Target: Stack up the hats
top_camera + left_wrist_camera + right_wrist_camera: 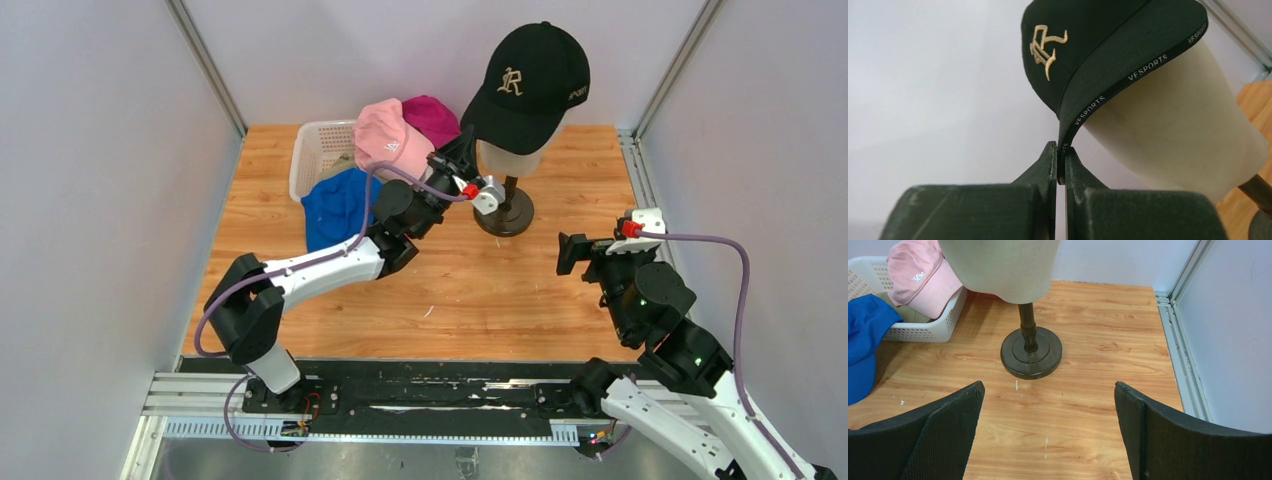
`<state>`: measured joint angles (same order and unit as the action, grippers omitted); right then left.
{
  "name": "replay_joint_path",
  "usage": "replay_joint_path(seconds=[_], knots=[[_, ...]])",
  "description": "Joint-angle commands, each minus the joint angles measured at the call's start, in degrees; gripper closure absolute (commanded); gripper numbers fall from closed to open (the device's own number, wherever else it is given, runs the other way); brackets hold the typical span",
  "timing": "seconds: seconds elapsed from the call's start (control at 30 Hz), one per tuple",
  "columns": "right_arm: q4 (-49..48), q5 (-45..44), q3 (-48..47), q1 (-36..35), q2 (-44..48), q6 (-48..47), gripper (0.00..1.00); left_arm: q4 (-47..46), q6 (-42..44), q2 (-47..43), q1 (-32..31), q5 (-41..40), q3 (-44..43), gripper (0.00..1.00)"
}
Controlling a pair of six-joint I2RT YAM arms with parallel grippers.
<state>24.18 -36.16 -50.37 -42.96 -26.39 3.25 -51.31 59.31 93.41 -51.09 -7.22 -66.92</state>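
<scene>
Left jaws clenched on the brim edge of the black fabric cap with gold logo (1088, 50), which is seated on the cream egg-shaped mannequin head (1178, 125). Brim best eased down square before release; dark stand (505, 215) could be tipped. Right jaws released, over the wooden tabletop (1088, 340). Bunched at the white perforated basket (310, 140): light pink cap (385, 135), magenta cap (432, 115), royal blue cap (335, 205).

Robot lab test cell. Pale blank panel walls (90, 200) close in small wood-grain tabletop (480, 300) on three sides; aluminium posts (205, 65) at back corners. Left arm (310, 268) and right arm (690, 360) bolted to metal rail (200, 395) at near edge, purple cables (738, 300) along them. Props: mannequin head (510, 158) on stand wearing black cap (530, 80), white basket (310, 150), loose caps (385, 140).
</scene>
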Motion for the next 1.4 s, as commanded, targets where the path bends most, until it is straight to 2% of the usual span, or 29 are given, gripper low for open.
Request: replay_joint_path(seconds=[0.0, 0.2, 0.6, 1.07, 1.37], knots=[[-0.03, 0.04, 0.67, 0.35, 0.58, 0.62, 0.0, -8.23, -4.74, -4.6, 2.92, 6.51, 0.68, 1.0], [-0.07, 0.05, 0.56, 0.33, 0.37, 0.43, 0.0, -6.7, -7.71, -4.6, 5.67, 11.47, -0.28, 1.0], [0.08, -0.76, 0.54, 0.37, -0.01, 0.68, 0.01, -4.36, -7.85, -3.42, 5.91, 16.38, -1.12, 1.0], [0.14, -0.95, 0.18, 0.35, -0.94, 0.95, 0.01, -0.32, -9.38, 1.56, 8.76, 21.86, -7.09, 1.0], [0.17, -1.02, 0.48, 0.36, -0.68, 0.89, 0.01, -1.8, -10.0, 1.61, 9.82, 22.21, -3.98, 1.0]])
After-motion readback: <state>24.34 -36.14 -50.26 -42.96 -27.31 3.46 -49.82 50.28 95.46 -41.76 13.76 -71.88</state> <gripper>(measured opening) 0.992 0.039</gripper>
